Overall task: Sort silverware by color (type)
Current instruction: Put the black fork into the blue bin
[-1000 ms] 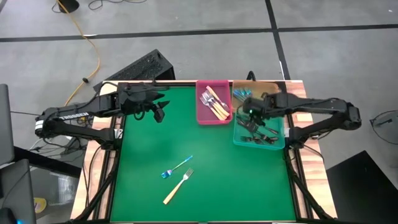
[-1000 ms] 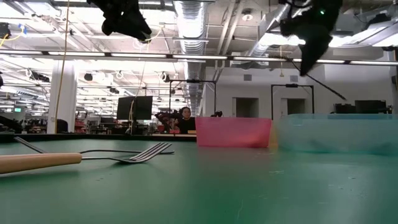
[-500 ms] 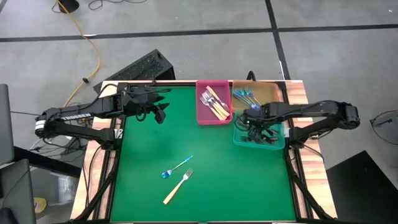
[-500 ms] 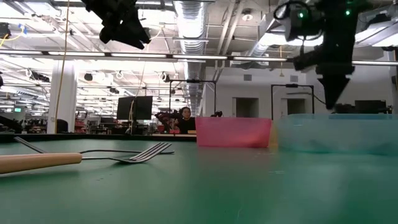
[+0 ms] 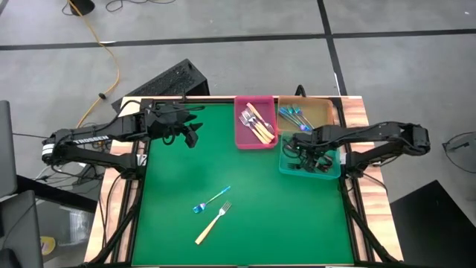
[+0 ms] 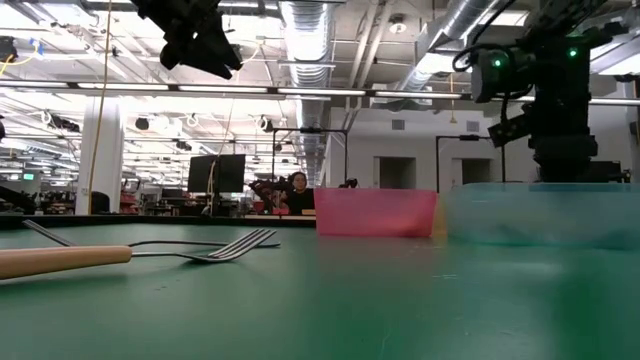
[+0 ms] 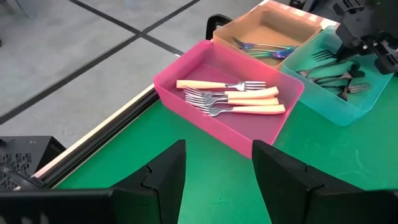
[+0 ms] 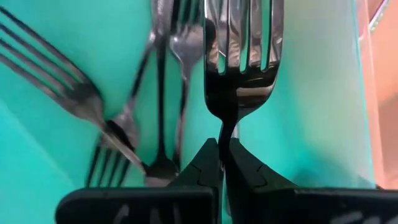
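right gripper (image 8: 222, 163) | pinching black fork (image 8: 239, 56) | seemingly inside teal bin (image 5: 285, 165)

Sorted forks (image 7: 233, 99) binned; two forks (image 5: 210, 212) loose.

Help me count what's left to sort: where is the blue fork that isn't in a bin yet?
In the high view, the blue fork lies on the green table, near its front middle, just beside the tan-handled fork and far from the bins.
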### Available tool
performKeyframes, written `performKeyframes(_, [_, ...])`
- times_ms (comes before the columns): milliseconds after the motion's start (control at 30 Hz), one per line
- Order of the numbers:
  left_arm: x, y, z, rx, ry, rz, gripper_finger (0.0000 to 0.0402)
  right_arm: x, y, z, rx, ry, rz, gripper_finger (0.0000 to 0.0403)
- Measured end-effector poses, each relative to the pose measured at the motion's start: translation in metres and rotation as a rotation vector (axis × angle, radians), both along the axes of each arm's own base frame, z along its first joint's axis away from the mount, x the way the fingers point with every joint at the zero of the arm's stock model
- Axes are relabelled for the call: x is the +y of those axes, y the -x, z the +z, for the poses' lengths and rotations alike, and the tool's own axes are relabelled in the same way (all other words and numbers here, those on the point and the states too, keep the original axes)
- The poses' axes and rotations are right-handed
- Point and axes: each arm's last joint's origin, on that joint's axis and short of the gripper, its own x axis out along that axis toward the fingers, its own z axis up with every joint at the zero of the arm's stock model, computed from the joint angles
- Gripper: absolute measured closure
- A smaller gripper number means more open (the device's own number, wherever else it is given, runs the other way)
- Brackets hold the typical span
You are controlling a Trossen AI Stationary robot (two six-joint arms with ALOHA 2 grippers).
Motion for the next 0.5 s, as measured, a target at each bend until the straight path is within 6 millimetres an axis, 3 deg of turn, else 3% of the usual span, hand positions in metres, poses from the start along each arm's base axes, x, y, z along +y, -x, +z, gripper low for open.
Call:
performKeyframes(300, [0.001,-0.002,0.003,-0.032,-0.014,0.003,0.0235,-0.005,0.0,0.0,-0.012,-0.02,-0.011,0.0374])
performKeyframes(500, [0.001,-0.002,0.003,-0.031,-0.014,0.003,0.0235,-0.004,-0.01,-0.018,0.072,-0.094,-0.004,0.0374])
